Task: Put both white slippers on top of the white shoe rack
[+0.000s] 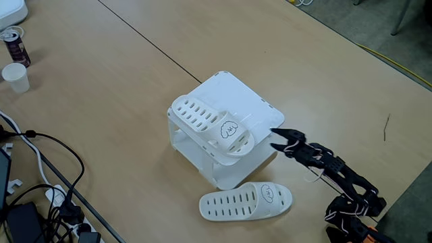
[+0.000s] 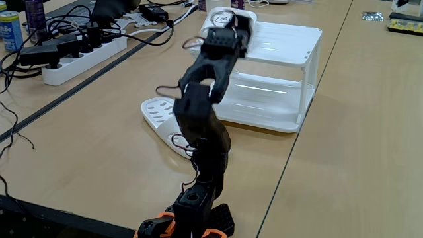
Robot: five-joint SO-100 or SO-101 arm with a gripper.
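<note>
The white shoe rack [image 1: 236, 101] stands mid-table, and one white slipper [image 1: 210, 123] lies on the left part of its flat top with the cartoon-face strap toward the front. The other white slipper [image 1: 246, 200] lies flat on the table just in front of the rack. My gripper [image 1: 273, 138] hovers at the rack's right front corner, open, with nothing between its fingers, just right of the racked slipper. In the other fixed view the black arm rises from the bottom and the gripper [image 2: 231, 23] partly hides the racked slipper [image 2: 218, 14]. The table slipper [image 2: 157, 112] shows left of the arm, the rack [image 2: 284, 39] behind it.
A dark can [image 1: 15, 44] and a paper cup [image 1: 15, 76] stand at the far left. Cables and a power strip [image 2: 86, 53] crowd the left side, with a blue can [image 2: 9, 30]. The table edge [image 1: 405, 64] runs along the right.
</note>
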